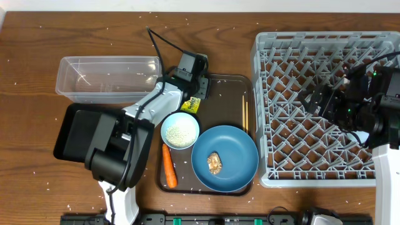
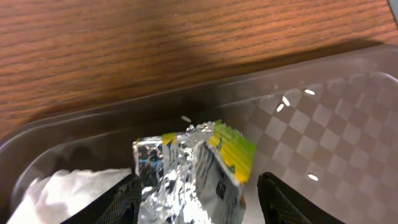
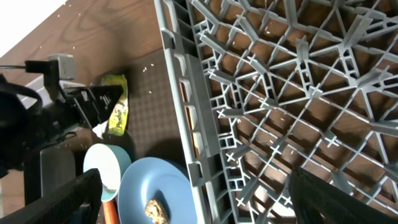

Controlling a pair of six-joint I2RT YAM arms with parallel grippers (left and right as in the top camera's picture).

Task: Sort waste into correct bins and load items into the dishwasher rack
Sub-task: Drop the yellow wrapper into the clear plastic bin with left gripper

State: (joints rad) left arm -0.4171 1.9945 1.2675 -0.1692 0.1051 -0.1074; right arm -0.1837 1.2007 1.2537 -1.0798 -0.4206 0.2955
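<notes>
Overhead, the rack [image 1: 294, 159] fills the right of the table [image 1: 31, 187], with the right arm above its pegs. Just left of it lies the brown tray [image 1: 225, 94]. The tub [image 1: 106, 60] stands further left, and below it is the black tray [image 1: 75, 134], its right part hidden by the left arm. On the brown tray the plate [image 1: 236, 145] carries the lump [image 1: 215, 164]. Beside the plate sits the bowl [image 1: 196, 132], holding rice [image 1: 180, 132]. The carrot [image 1: 169, 165] lies below the bowl, and the chopsticks [image 1: 245, 112] lie along the tray's right edge. More grains speckle the wood.

The left wrist view alone shows the wrapper [image 2: 199, 168] closely: crumpled foil with a yellow-green edge, in the tray's corner. The left gripper [image 2: 198, 186] has a finger on each side of it. Whether they squeeze it I cannot tell. The napkin [image 2: 62, 193] lies just beside it; overhead, the gripper covers the napkin. The right wrist view shows the right gripper [image 3: 194, 180] with jaws spread wide above the rack's pegs, nothing between them.
</notes>
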